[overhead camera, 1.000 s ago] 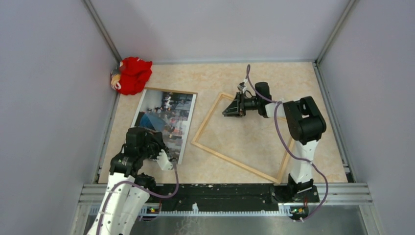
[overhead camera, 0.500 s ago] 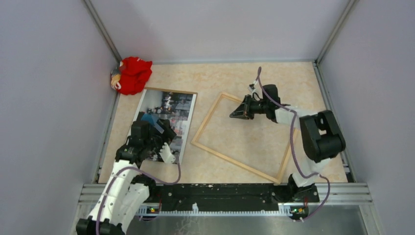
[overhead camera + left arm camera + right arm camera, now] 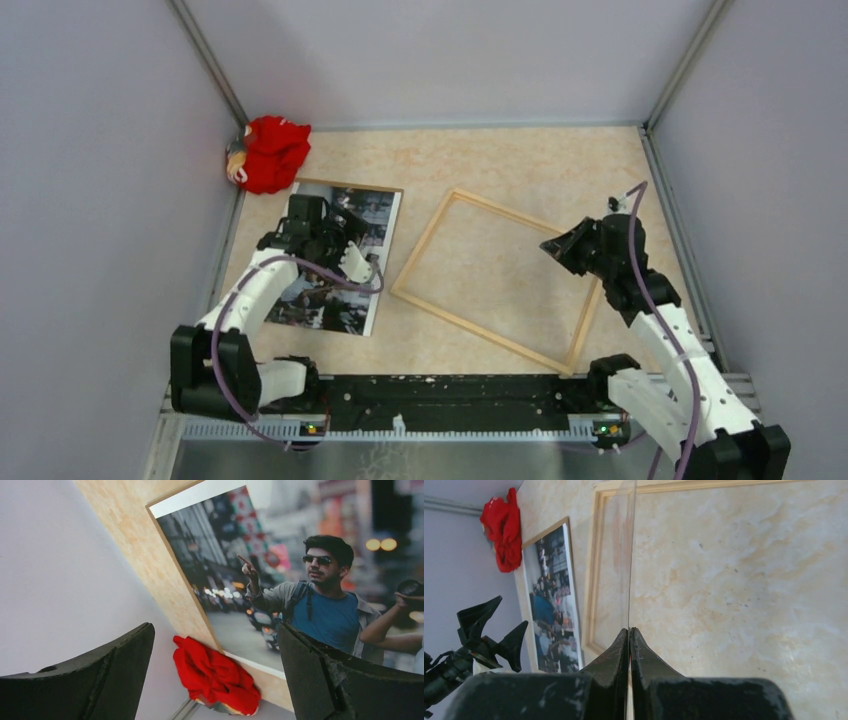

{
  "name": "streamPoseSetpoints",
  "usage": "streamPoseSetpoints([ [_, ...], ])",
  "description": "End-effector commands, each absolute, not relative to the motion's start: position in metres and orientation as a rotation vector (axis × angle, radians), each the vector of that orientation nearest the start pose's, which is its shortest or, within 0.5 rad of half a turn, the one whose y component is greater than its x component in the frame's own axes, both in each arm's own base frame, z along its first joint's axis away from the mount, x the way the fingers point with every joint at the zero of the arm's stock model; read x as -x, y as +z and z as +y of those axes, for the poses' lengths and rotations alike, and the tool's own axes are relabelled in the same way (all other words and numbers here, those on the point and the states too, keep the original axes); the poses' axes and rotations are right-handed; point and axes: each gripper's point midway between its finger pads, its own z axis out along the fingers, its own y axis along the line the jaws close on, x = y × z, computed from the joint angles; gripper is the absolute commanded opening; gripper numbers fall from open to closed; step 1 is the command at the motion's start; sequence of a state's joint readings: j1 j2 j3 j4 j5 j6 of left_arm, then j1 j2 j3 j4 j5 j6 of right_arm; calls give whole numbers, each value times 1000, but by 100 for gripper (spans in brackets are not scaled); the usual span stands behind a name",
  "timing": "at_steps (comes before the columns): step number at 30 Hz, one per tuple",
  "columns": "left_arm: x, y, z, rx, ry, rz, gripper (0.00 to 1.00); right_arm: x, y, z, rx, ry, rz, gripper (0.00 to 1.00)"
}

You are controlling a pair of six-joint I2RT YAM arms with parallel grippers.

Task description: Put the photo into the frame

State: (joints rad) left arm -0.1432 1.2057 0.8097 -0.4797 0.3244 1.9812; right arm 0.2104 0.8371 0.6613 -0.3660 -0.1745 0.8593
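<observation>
Marbled table (image 3: pixel 500 160): the light-wood frame (image 3: pixel 423 241) lies flat and skewed at centre, and the photo (image 3: pixel 335 305) lies face up just left of it, outside the frame, its far edge near a red cloth bundle (image 3: pixel 272 152) in the back left corner. Left tool (image 3: pixel 215 640) hangs over the photo, fingers wide apart with nothing between them. Right tool (image 3: pixel 629 630), at the frame's right side, is pinched together on a thin clear pane (image 3: pixel 623 555) (seen nearly edge-on).
</observation>
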Motion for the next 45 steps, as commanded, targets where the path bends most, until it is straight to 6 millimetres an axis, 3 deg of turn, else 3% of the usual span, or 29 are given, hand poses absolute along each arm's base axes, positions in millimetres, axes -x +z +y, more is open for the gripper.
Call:
streamPoseSetpoints([
  [1,-370,146,-85,-2101,361,1194,99,-250,160,83,-804,601,2123,0],
  [4,-383,140,-97,-2053,175,1431,99,-240,156,72,-861,545,2110,0],
  [9,-402,133,-137,-1916,-220,1754,99,-226,160,51,-943,483,2020,0],
  [14,-410,127,-175,-1786,-466,1898,99,-217,164,43,-991,509,1915,0],
  [18,-397,109,-197,-1795,-543,1920,99,-216,155,45,-990,528,1919,0],
  [25,-369,79,-216,-1762,-679,2015,93,-218,140,60,-907,590,1976,0],
  [28,-362,69,-217,-1735,-733,2076,87,-214,141,64,-851,599,2005,26],
  [35,-357,57,-217,-1718,-759,2112,74,-213,132,68,-805,568,2088,64],
  [40,-357,55,-216,-1714,-754,2117,73,-221,131,67,-796,535,2114,77],
  [45,-359,50,-217,-1691,-757,2144,72,-223,129,58,-812,456,2124,75],
])
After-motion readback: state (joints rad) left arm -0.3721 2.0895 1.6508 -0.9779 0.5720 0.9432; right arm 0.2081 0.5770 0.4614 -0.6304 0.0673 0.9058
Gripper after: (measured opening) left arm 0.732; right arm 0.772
